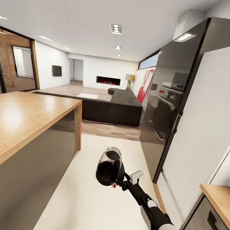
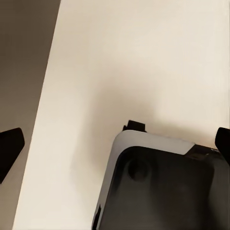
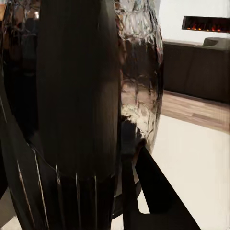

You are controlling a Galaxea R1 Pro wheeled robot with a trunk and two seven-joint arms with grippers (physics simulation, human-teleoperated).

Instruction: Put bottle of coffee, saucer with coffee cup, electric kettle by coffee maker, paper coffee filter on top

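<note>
The electric kettle (image 1: 109,167), rounded, dark and translucent with a small red switch, hangs above the pale floor in the aisle. My right gripper (image 1: 122,181) is shut on its handle side, with the arm reaching in from the lower right. In the right wrist view the kettle's dark body (image 3: 76,96) is very close, with one black finger (image 3: 158,191) beside it. My left gripper (image 2: 116,146) is open with nothing between its fingers, over the floor and my own base (image 2: 158,191). A corner of the kitchen countertop (image 1: 220,198) sits at the lower right over grey cabinet fronts.
A large pale wooden island (image 1: 20,117) lines the left side of the aisle. On the right stand a tall black unit with a built-in oven (image 1: 166,111) and a white panel (image 1: 206,134). A dark sofa (image 1: 108,108) closes the far end.
</note>
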